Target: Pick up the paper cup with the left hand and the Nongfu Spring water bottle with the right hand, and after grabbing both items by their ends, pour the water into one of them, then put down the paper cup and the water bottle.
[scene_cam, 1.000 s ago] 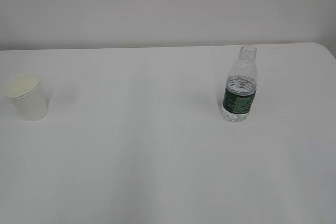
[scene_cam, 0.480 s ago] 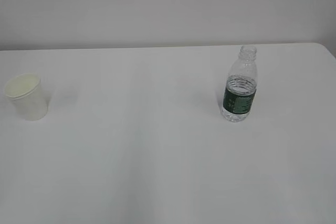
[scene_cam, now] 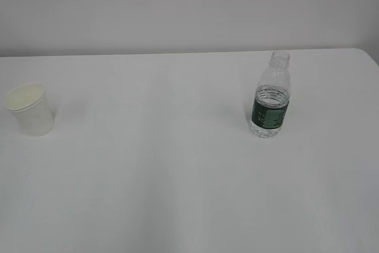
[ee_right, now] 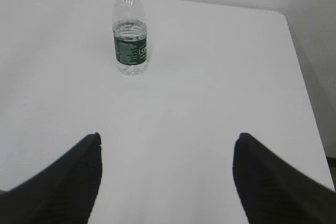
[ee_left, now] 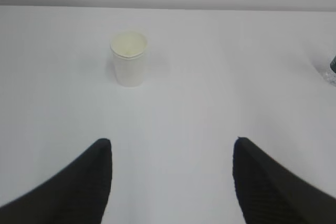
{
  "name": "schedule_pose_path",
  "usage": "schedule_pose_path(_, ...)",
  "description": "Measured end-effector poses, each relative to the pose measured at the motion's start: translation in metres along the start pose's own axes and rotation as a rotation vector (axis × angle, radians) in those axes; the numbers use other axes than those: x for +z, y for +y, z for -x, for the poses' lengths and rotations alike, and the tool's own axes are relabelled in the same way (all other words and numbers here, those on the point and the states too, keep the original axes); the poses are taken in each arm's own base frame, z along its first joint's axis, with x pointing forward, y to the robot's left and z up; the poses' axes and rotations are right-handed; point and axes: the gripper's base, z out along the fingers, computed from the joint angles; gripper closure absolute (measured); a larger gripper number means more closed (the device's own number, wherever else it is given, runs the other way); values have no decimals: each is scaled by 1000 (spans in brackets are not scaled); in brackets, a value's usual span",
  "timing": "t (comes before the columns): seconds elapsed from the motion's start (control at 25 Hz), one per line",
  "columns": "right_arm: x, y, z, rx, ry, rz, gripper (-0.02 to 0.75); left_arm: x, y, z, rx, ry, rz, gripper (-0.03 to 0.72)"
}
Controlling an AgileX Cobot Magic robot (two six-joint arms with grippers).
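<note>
Standing apart — paper cup (scene_cam: 29, 108), Nongfu Spring water bottle (scene_cam: 271, 96).

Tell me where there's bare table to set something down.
The wide stretch between the paper cup and the water bottle is bare, as is the table's whole near side. Nowhere is crowded.

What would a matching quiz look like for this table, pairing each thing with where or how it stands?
Things:
1. paper cup
2. Nongfu Spring water bottle
3. left gripper
4. table

States:
a. white, bearing both containers
b. upright at the right, capless, water about half way up
c. open, short of the cup, holding nothing
d. upright at the far left, mouth up

Pairs: 1-d, 2-b, 3-c, 4-a
</note>
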Motion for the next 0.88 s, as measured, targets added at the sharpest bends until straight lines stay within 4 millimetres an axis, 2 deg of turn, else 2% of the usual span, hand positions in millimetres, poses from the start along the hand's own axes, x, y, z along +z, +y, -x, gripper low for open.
schedule_pose_path(0.24, 2, -1, 6, 0, -42, -4, 148, 5, 0, 5, -2, 1, 1, 175)
schedule_pose_path(0.88, 35, -4, 42, -42, -92, -4, 148, 32, 3, 32, 24, -47, 16, 175)
